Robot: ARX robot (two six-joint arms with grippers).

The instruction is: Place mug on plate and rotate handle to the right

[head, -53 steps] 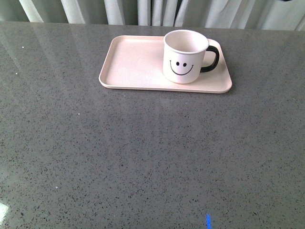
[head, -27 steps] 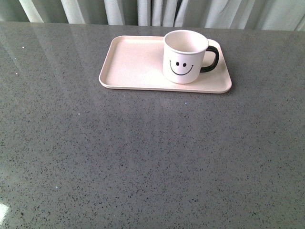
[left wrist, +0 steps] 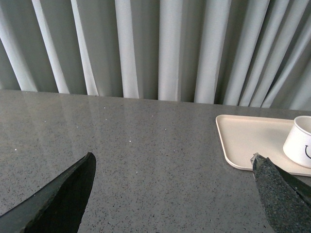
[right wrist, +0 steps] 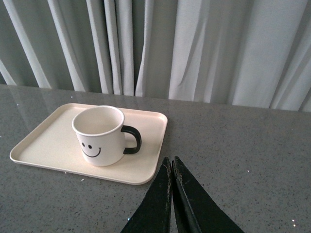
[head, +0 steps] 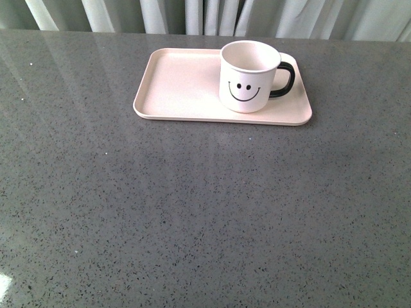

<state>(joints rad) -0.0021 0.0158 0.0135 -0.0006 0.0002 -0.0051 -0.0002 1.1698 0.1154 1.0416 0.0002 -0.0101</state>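
Observation:
The cream-white mug (head: 249, 76) with a black smiley face stands upright on the right part of the pale pink plate (head: 180, 86) at the far side of the table. Its black handle (head: 285, 78) points right. Neither gripper shows in the front view. In the right wrist view the mug (right wrist: 99, 136), its handle (right wrist: 133, 141) and the plate (right wrist: 43, 141) lie ahead of my right gripper (right wrist: 171, 161), which is shut, empty and off the plate. In the left wrist view my left gripper (left wrist: 172, 162) is open and empty, with the plate (left wrist: 245, 141) and the mug's edge (left wrist: 300, 143) beside one fingertip.
A grey speckled stone tabletop (head: 192, 212) fills the front view. Pale grey curtains (head: 212, 16) hang along the table's far edge and also show in the right wrist view (right wrist: 218, 48).
A small blue glint at the table's near edge earlier is gone. The mug and plate have not moved.

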